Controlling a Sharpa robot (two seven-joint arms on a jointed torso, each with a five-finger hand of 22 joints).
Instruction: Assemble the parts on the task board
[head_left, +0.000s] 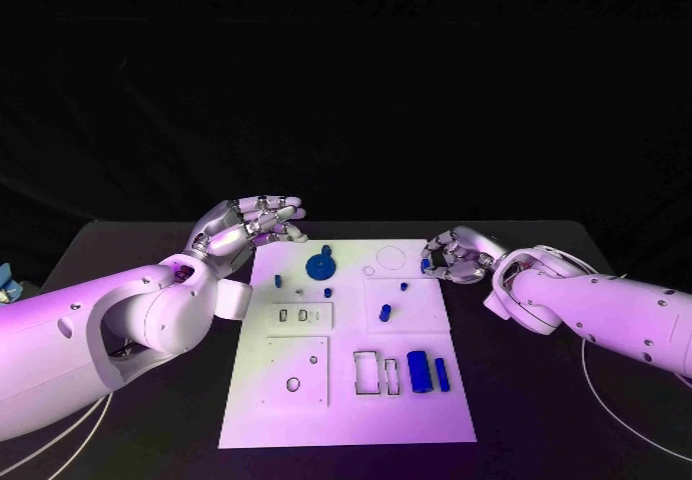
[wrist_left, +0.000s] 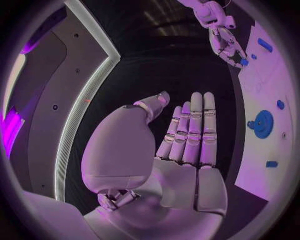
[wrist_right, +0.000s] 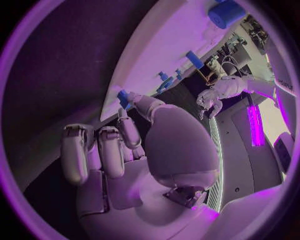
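1. The task board (head_left: 346, 400) lies mid-table, long axis running 12 to 6 o'clock.
2. Right hand (head_left: 459, 256) sits at the board's 2 o'clock edge, thumb and a finger pinching a small blue part (head_left: 427, 266); the right wrist view shows the same part (wrist_right: 123, 96) at the fingertips, other fingers curled in. Judgement: it is held over the board's edge for carrying to a seat.
3. Left hand (head_left: 248, 228) hovers off the 10 o'clock corner, fingers together and partly curled, grasping nothing. Likely parked clear of the work.
4. Blue disc (head_left: 322, 266) rests near 12 o'clock; a short blue peg (head_left: 385, 313) lies at centre.
5. Blue cylinder (head_left: 418, 371) and a slimmer blue bar (head_left: 441, 375) lie side by side at 5 o'clock, beside rectangular slots (head_left: 366, 372), probably their seats.
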